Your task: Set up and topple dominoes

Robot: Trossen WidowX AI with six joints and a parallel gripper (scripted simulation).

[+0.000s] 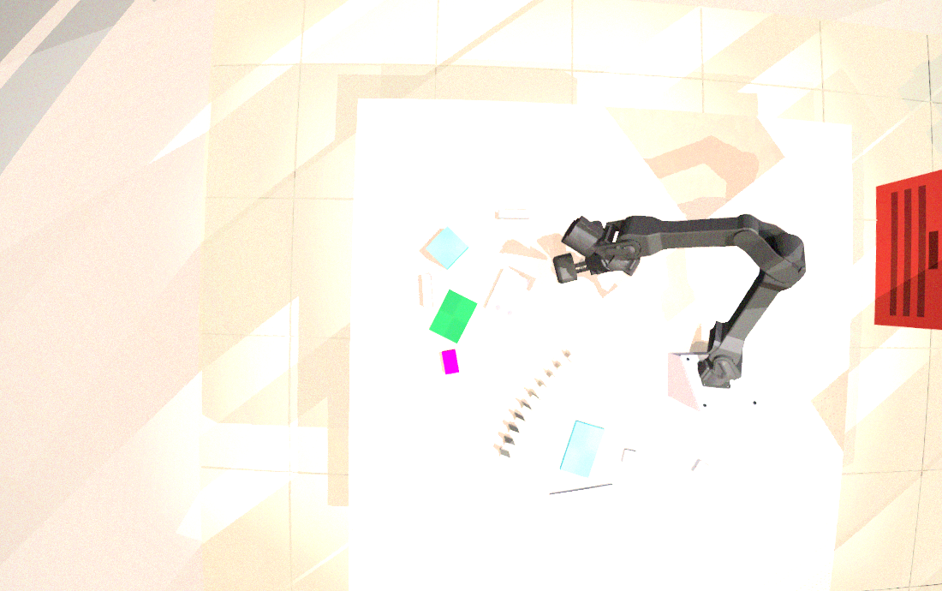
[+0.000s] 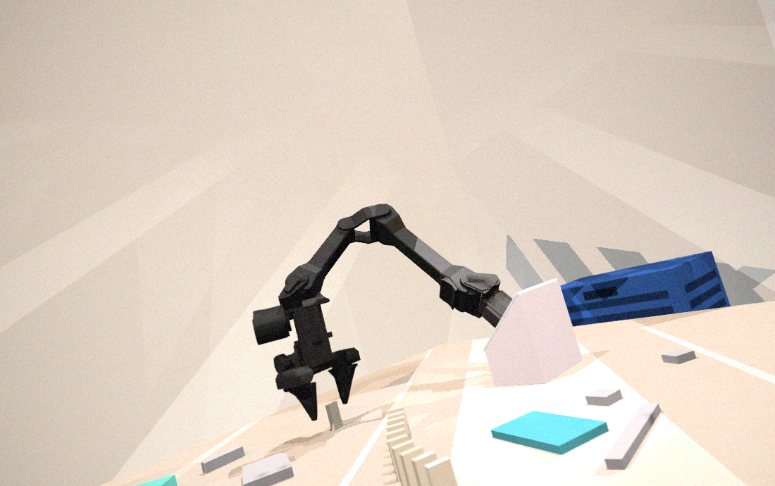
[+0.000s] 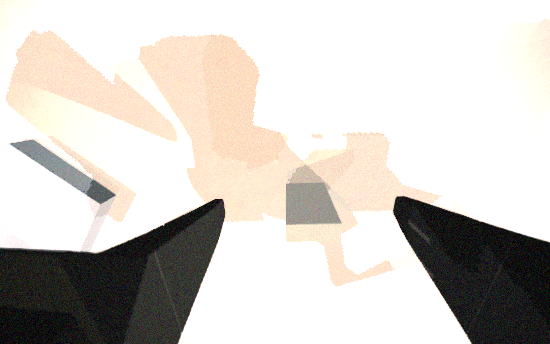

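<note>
Step in hand: fetch of spare domino [image 3: 311,202], standing apart from row [image 1: 533,396]; gripper [image 2: 325,397] spread wide, empty, poised above it; next: descend straddling domino, pinch, avoid row

The open claw [image 2: 325,389] hangs above a lone standing domino [image 2: 334,415].

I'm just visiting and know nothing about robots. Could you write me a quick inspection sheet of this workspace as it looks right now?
Surface: white table, strongly lit.
Job's things: row of standing dominoes; one lone upright domino below the gripper.
Clutter: green tile, magenta block, cyan tiles, flat grey pieces.
Grippers: gripper open, holding nothing, above the lone domino.
Cables: nothing seen.
Surroundings: red and blue crate, tiled floor.
</note>
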